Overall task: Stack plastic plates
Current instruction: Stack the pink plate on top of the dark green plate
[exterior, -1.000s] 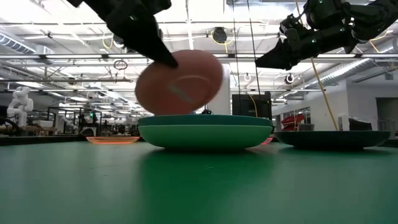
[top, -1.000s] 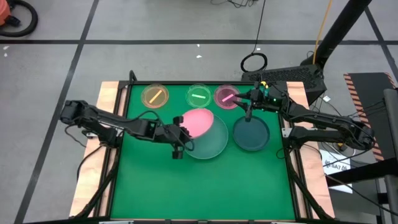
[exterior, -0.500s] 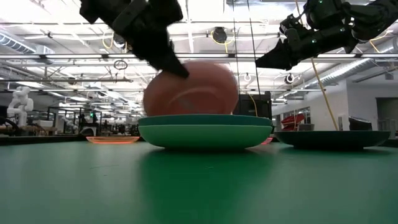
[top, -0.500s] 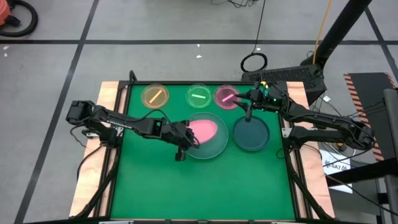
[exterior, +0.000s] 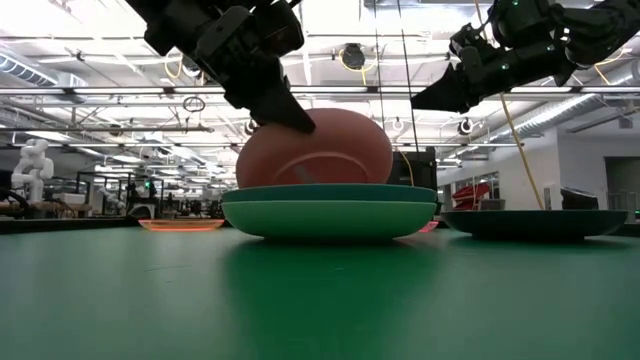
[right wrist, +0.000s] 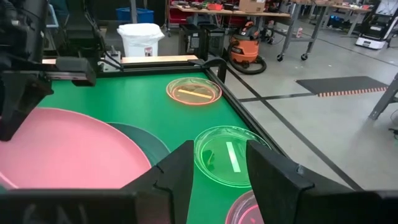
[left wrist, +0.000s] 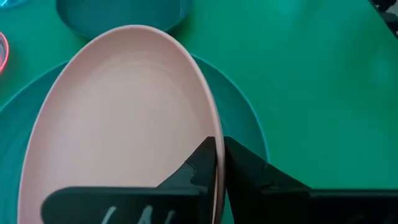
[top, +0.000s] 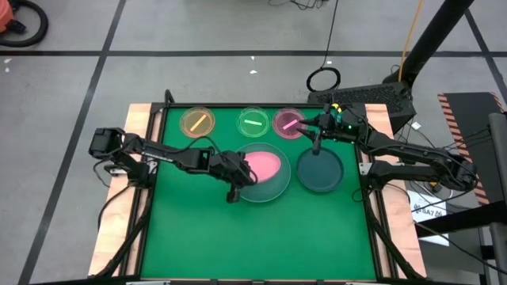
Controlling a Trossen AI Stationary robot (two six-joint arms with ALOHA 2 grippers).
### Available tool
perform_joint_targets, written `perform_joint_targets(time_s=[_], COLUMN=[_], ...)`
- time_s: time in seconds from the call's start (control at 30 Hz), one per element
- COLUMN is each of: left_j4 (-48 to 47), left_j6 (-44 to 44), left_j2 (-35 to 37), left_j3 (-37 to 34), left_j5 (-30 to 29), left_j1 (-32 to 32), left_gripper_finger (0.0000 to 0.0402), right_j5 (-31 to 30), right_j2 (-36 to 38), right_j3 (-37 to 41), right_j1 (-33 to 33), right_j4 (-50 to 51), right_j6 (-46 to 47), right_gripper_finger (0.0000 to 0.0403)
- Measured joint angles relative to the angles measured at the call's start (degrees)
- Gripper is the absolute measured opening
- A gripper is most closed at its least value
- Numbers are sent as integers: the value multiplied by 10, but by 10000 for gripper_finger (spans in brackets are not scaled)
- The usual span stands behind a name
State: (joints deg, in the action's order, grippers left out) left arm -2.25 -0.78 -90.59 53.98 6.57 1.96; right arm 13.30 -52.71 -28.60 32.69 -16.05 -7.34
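Note:
My left gripper [top: 242, 176] is shut on the large pink plate [top: 264, 165], which is tilted over the stacked frosted clear and light green plates [top: 277, 187]. In the low view the pink plate [exterior: 318, 150] dips behind the stack's rim [exterior: 330, 192]. My right gripper [top: 316, 136] hangs open in the air between the small pink plate [top: 287, 123] and the dark teal plate [top: 320, 171], touching nothing. Small amber [top: 197, 121] and green [top: 253, 121] plates lie flat near the far edge. A small blue plate shows partly, under my right gripper. My left gripper [left wrist: 217, 150] pinches the pink plate's rim [left wrist: 214, 127] on its left side, one finger [left wrist: 196, 171] over the upper face and one [left wrist: 252, 169] on the outside. It comes slanting down from the table's left. The held side is raised, and the opposite side is low inside the stack.
The four small plates sit in a row along the far edge. The dark teal plate [exterior: 540, 222] lies right of the stack. Bare green mat fills the near half of the table [top: 253, 237]. Wooden borders run along the left and right sides.
My left gripper has moved down and toward the table's right, staying shut on the pink plate. The plate has come down from clear above the stack and tipped flatter, so its lower side now sits inside the stack's rim.

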Motion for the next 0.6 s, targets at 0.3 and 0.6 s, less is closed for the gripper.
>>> perform_joint_targets(time_s=[0.3,0.6], left_j4=[7,8], left_j6=[-2,10], left_j2=[0,0], left_j3=[0,0], left_j5=[-5,-6], left_j1=[-1,-1], left_gripper_finger=[31,32], right_j5=[0,0], right_j2=[0,0], right_j3=[0,0], right_j1=[0,0], right_j4=[1,1], right_j6=[0,1], right_gripper_finger=[141,141])
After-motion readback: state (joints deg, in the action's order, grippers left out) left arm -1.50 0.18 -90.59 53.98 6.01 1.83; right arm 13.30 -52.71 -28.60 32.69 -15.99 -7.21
